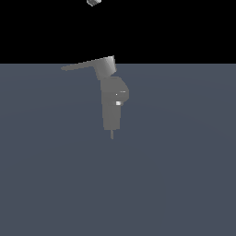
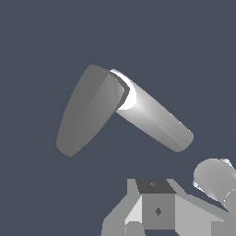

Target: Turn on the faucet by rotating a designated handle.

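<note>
Reaching the handle (image 1: pixel 85 64) is the step in hand, judging by how far off the arm is: in the exterior view only a small pale corner of the tool (image 1: pixel 93 2) shows at the top edge, well above the faucet (image 1: pixel 113 103) and touching nothing. Whether its jaws stand wide or narrow I cannot tell; the wrist view shows only part of its grey body low in the picture.

That faucet stands on the blue-grey floor (image 1: pixel 184 184), an upright boxy column with a rounded bulge on one side. Its handle sits on top, a flat lever running out from a short hub toward the exterior view's left and thinning to a narrow tip.

To do this well, bring the tool down beside the lever near its tip, where a push probably turns it most easily. Come in level with the flat blade, not on top of it, then sweep steadily around the hub.
</note>
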{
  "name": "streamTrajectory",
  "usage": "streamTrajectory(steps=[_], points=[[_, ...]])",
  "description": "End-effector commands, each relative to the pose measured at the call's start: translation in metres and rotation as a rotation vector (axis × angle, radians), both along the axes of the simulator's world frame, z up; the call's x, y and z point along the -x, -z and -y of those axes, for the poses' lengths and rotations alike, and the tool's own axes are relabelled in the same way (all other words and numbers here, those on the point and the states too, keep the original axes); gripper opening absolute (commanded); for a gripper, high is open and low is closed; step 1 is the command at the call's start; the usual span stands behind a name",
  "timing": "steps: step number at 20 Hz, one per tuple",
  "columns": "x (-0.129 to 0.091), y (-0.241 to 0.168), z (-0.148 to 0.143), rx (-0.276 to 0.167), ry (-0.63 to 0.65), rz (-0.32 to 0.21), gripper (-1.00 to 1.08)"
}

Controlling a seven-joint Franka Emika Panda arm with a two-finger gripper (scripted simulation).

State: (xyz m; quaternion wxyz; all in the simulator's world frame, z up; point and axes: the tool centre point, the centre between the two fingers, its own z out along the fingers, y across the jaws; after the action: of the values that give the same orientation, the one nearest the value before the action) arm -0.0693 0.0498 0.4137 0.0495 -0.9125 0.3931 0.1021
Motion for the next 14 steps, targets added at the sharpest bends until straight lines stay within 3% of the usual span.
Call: streamTrajectory(steps=[1,14], points=[[-0.013,0.011,-0.008,0.015,0.059,-0.020,-1.00],[-0.073,0.077,-0.052,0.137,0.354,-0.094,-1.00]])
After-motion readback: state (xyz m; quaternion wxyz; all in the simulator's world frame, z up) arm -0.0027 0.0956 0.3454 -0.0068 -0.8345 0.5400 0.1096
